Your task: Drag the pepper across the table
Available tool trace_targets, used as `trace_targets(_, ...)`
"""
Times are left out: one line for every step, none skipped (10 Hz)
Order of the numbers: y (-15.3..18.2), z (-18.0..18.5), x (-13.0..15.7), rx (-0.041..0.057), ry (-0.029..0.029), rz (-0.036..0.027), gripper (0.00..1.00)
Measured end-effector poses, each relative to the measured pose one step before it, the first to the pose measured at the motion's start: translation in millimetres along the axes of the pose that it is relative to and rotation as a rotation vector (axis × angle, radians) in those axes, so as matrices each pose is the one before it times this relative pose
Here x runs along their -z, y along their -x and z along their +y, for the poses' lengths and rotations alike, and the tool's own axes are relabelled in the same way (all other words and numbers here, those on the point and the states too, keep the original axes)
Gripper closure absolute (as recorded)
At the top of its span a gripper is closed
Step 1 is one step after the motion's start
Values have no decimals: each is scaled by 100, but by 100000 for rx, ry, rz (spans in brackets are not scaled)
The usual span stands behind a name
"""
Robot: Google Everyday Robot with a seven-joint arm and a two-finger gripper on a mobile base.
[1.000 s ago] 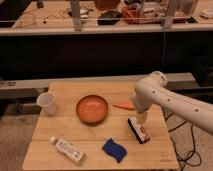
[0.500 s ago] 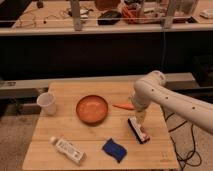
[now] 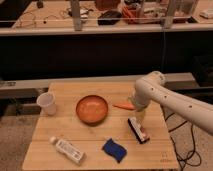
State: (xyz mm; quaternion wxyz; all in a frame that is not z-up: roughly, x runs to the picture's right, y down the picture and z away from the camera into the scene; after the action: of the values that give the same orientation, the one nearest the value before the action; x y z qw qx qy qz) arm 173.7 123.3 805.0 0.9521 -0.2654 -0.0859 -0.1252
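One gripper (image 3: 140, 116) — jaws apart — hangs just beside the pepper (image 3: 122, 106) on the table (image 3: 60, 125).

White tubular arm (image 3: 170, 97), dark dots; gripper (image 3: 140, 114) under rounded joint, fingers possibly beige.

Site is read as a robotics lab or workshop. A long workbench (image 3: 45, 22) is set along the back, crowded with tools, boxes and loose wires, and is crossed by metal posts (image 3: 76, 14). A white robot arm (image 3: 172, 97) is extended from the right over a pale plank table (image 3: 100, 152). Its gripper (image 3: 140, 115) is held just above the table's right half, jaws apart, nothing gripped. Black cables (image 3: 184, 142) are trailed over a speckled floor (image 3: 15, 140) beside the table.
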Motion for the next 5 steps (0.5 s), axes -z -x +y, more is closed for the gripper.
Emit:
trace_targets(14, -149, -297, 235, 376, -523, 20)
trace_targets(-149, -72, -223, -148, 97, -529, 20)
trace_targets(-187, -63, -218, -165, 68, -439, 20)
trace_targets(-78, -135, -238, -138, 66, -552, 20)
trace_targets(86, -235, -305, -114, 106, -692, 20)
